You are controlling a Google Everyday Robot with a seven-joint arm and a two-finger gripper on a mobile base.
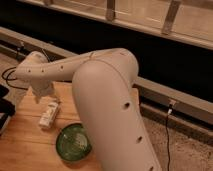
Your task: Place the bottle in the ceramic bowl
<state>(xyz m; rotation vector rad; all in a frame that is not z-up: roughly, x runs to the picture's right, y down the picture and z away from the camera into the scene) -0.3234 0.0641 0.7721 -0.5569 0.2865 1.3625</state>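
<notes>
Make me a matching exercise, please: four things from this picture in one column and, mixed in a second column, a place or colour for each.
1 bottle
2 ceramic bowl
3 end effector
4 table

a green
b wooden
c white, lying flat
d at the bottle's far end

Pairs: 1-c, 2-a, 3-d, 4-b

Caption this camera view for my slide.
Pincer hovers over white bottle lying on wooden table beside green ceramic bowl.
</notes>
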